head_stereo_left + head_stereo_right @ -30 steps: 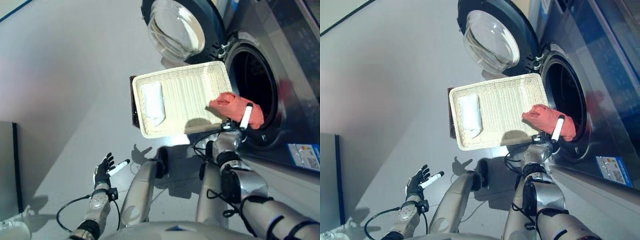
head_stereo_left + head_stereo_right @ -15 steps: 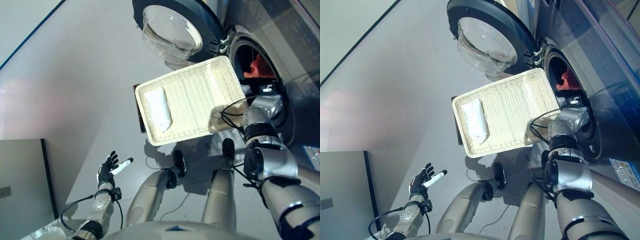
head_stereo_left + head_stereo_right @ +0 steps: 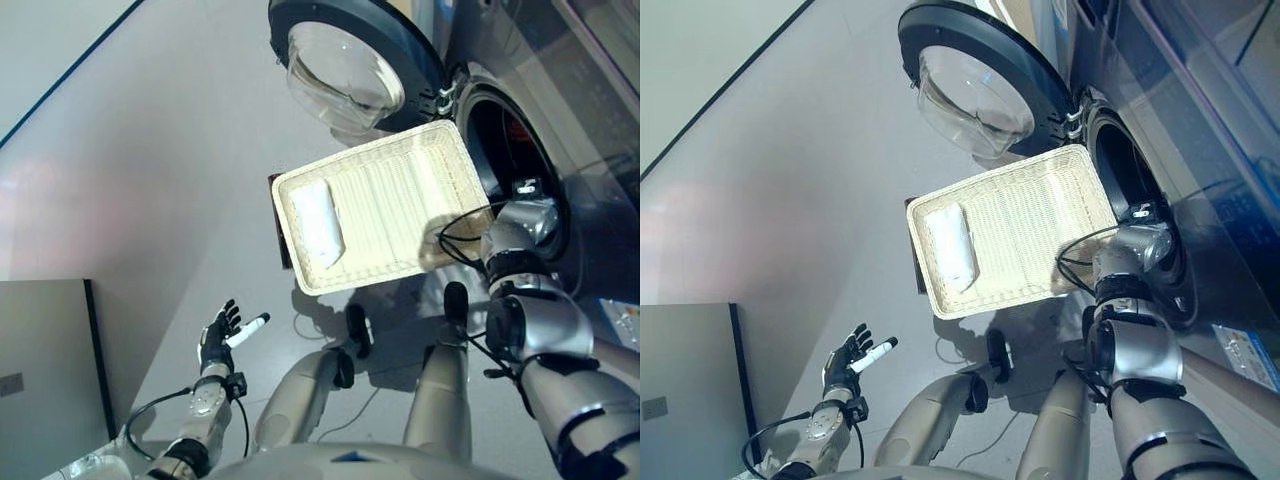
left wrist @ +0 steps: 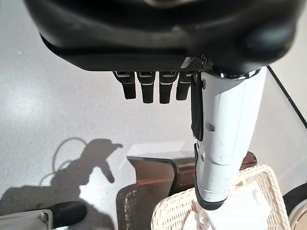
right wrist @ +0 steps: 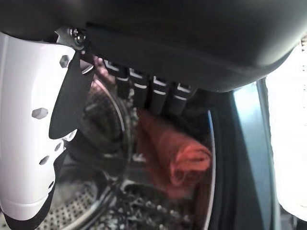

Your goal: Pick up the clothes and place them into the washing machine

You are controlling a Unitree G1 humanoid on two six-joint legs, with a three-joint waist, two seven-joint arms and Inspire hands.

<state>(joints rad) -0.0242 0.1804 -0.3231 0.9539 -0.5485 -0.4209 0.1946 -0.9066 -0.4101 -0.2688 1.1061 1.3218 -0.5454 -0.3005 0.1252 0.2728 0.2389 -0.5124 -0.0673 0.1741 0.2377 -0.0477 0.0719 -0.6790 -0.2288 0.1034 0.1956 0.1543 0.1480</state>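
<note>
A red cloth (image 5: 178, 163) lies inside the washing machine's drum (image 3: 518, 160), apart from my right hand (image 5: 157, 93). That hand reaches into the drum opening with its fingers straight and nothing in them; in the eye views only its wrist shows at the opening. A folded white cloth (image 3: 316, 220) lies at the left end of the white wicker basket (image 3: 400, 200) in front of the machine. My left hand (image 3: 222, 337) hangs low at the left over the floor, open and empty, far from the basket.
The machine's round glass door (image 3: 345, 70) stands swung open behind the basket. The basket rests on a dark stand (image 3: 277, 215). A grey cabinet (image 3: 40, 370) stands at the lower left.
My right hand carried the red cloth from the basket's edge into the drum and let it go. The camera has shifted. The left hand moved a little.
</note>
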